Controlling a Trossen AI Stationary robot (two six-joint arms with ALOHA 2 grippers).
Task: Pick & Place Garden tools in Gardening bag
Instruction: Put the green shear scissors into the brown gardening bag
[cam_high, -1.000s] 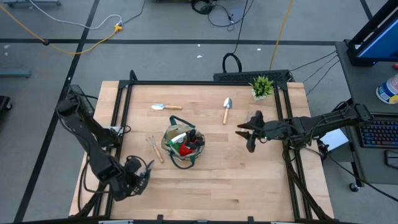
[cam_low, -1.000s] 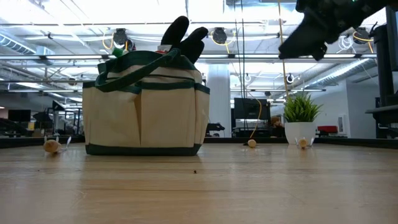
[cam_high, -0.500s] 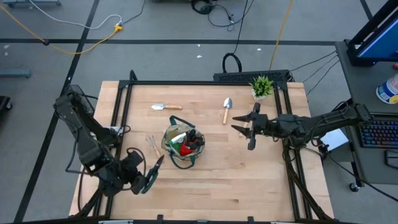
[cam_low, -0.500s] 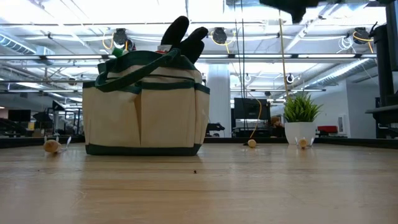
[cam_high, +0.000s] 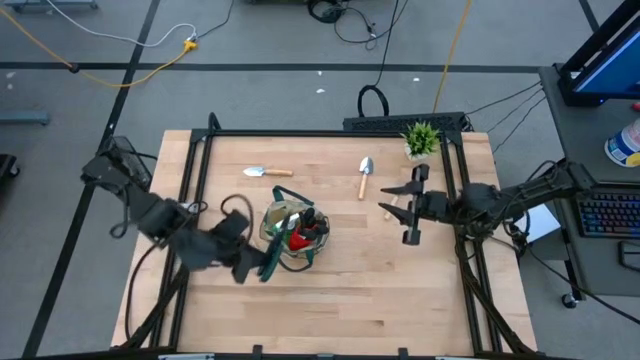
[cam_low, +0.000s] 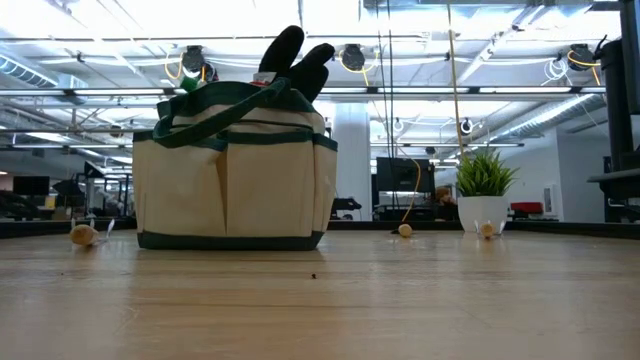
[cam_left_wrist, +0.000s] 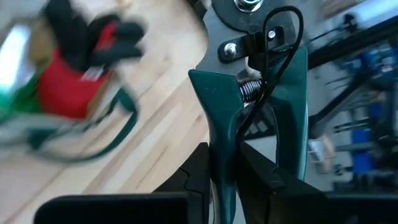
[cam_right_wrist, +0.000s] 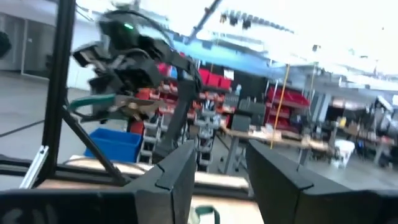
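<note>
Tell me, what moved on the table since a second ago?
The left gripper, shut on the green-handled shears, swung from the table's near left corner to the gardening bag. The right gripper shifted slightly. The two trowels and potted plant stayed put.

— What is the surface that carries everything?

— It is a light wooden counter (cam_high: 340, 290) made of planks, with a dark metal frame (cam_high: 330, 133) along its edges.

— And what lies directly on it?

— Near the middle stands a round tan bag (cam_high: 293, 236) with green trim. Behind it lies a small trowel (cam_high: 266, 172) with a wooden handle. A second trowel (cam_high: 365, 175) lies more to the right side, well apart from the first. Just beside the bag on the left I see a small hand fork (cam_high: 247, 238), partly hidden by an arm. In the far right corner stands a potted green plant (cam_high: 421, 140) in a white pot.
</note>
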